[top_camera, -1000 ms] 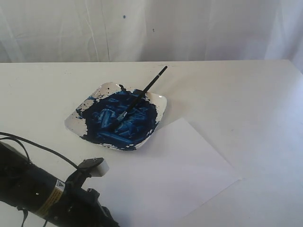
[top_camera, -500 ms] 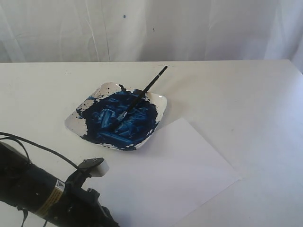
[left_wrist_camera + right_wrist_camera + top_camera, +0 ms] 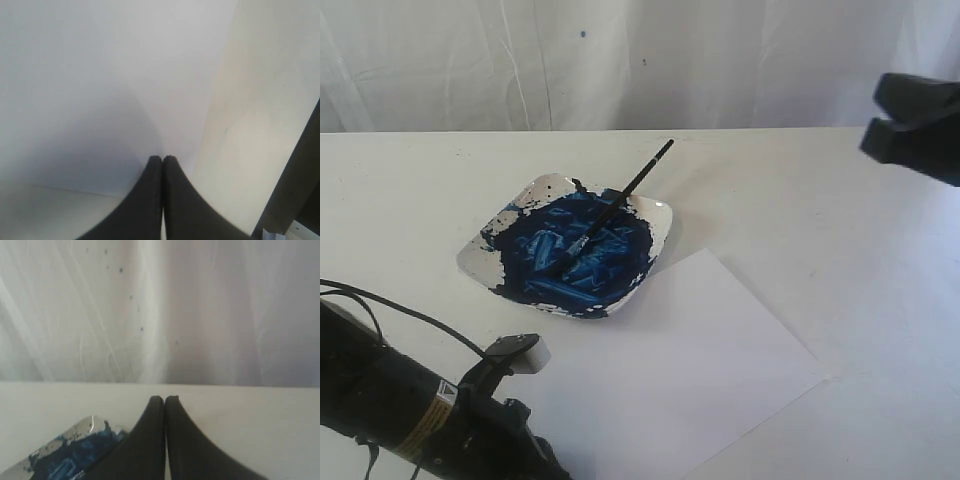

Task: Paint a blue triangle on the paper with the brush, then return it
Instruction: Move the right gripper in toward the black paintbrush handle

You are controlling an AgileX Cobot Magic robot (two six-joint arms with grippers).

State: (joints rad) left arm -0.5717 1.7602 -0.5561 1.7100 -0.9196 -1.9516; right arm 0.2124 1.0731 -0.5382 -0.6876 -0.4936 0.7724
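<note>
hovering right gripper (image 3: pixel 164 399), jaws together

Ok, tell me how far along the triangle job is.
Nothing is done: the paper is blank, with no triangle painted. Nothing is in hand: the brush lies in the paint dish, and the left gripper and right gripper are both shut on nothing. Left: grasp the brush, paint the triangle, put it back.

Arm and gripper pose: both pairs of jaws pressed together, nothing between them.
The black tubular left arm (image 3: pixel 390 395) lies low at the near left; its black two-fingered left gripper (image 3: pixel 162 159) has fingertips touching. The blurred black right arm (image 3: pixel 918 125) hangs raised at the right edge; its black two-fingered right gripper (image 3: pixel 164 399) is likewise closed.
</note>
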